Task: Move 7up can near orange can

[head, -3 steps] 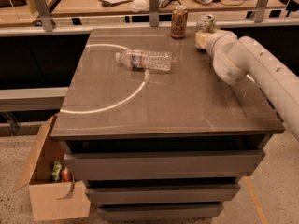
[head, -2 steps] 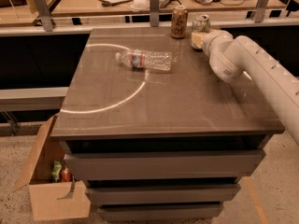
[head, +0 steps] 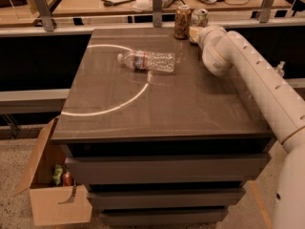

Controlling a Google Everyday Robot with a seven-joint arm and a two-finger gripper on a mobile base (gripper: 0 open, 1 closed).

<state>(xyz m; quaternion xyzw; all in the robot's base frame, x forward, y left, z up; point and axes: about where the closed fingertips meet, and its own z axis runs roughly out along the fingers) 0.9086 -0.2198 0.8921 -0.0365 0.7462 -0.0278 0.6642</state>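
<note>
The orange can [head: 182, 22] stands upright at the far edge of the dark table [head: 157, 109]. The 7up can [head: 199, 17] stands right beside it on its right, nearly touching. My gripper [head: 194, 32] is at the foot of the 7up can, opening to let it go. It is mostly hidden behind my white wrist [head: 214, 51]. My arm [head: 267, 89] reaches in from the right.
A clear plastic bottle [head: 147, 61] lies on its side left of my wrist. A railing with metal posts [head: 157, 6] runs behind the table's far edge. An open cardboard box [head: 52, 185] stands on the floor at the lower left.
My gripper and the 7up can have moved left along the far edge, closing the gap to the orange can. The bottle has not moved.
</note>
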